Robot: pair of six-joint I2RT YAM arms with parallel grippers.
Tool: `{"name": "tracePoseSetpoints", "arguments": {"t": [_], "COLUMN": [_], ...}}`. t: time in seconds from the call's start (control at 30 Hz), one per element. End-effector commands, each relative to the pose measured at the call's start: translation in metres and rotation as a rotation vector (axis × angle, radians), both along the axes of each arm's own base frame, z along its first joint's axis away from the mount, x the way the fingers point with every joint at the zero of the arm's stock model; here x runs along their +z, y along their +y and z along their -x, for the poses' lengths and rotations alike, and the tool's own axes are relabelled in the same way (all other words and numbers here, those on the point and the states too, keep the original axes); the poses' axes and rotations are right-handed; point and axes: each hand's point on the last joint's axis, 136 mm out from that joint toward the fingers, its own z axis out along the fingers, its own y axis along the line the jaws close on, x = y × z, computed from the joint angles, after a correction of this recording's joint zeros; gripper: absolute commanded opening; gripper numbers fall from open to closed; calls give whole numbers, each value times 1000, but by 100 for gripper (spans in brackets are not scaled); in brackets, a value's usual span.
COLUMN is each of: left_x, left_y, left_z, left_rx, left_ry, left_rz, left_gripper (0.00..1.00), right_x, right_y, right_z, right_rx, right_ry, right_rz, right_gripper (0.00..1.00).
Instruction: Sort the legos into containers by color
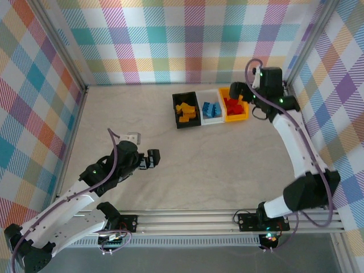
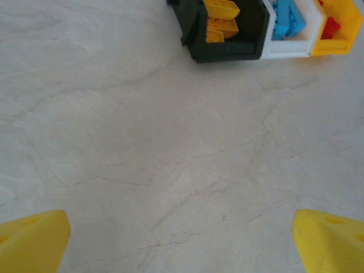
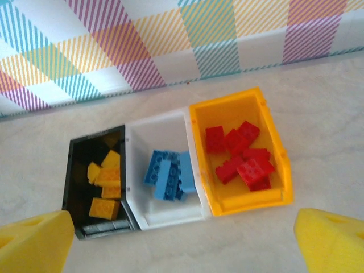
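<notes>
The table [image 1: 216,165] carries a row of three bins at its far side, and every place below is given from the middle one, the white bin [image 3: 170,211]. The black bin [image 3: 69,176] touches it on its left and the yellow-orange bin [image 3: 227,107] touches it on its right. The row runs left to right, and each bin's long axis runs from near to far across the table.

The right gripper [image 3: 182,247] hangs above the row. In the top view it is over the bin to the right of the white bin, and its jaws are spread wide with nothing between them. The left gripper [image 2: 182,242] hangs clear of the table, well apart from the white bin on its near-left side. It points toward the row, and its jaws are equally wide and empty. The right arm is much the nearer of the two to the bins.

The yellow-orange legos [image 3: 105,182] lie in the bin to the left of the white bin, the blue legos [image 3: 169,176] in the white bin itself, and the red legos [image 3: 244,162] in the bin to its right. No brick can be seen loose on the table, so the sorting looks finished. The coming move probably turns on the right gripper drawing back toward the near side, clear of the rims beneath it.
</notes>
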Motion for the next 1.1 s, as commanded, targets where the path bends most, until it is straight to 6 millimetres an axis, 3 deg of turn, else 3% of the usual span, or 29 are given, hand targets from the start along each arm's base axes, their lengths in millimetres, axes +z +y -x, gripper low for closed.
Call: {"name": "tracePoseSetpoints", "arguments": {"t": [0.0, 0.1, 0.2, 0.37, 0.6, 0.8, 0.93, 1.07], "left_x": [25, 30, 27, 22, 21, 22, 22, 22], "left_y": [10, 7, 5, 31, 46, 59, 72, 103], "left_z": [-6, -8, -13, -24, -35, -50, -62, -77], "left_rx": [34, 8, 7, 135, 172, 249, 289, 376], "left_ry": [-67, -99, -143, -223, -299, -331, -319, -310], "left_rz": [-18, -28, -19, -99, -257, -306, -324, -287], "left_gripper": [100, 100, 100, 100, 100, 100, 100, 100], "right_x": [-4, -13, -27, -61, -124, -165, -180, -185], "right_y": [-7, -12, -30, -34, -40, -40, -41, -35], "right_z": [25, 49, 69, 86, 74, 60, 52, 42], "right_rx": [44, 97, 54, 69, 20, -9, -6, 43], "right_ry": [-69, -172, -243, -371, -314, -273, -288, -313], "right_rz": [100, 193, 291, 335, 318, 283, 316, 338], "right_gripper": [100, 100, 100, 100, 100, 100, 100, 100]}}
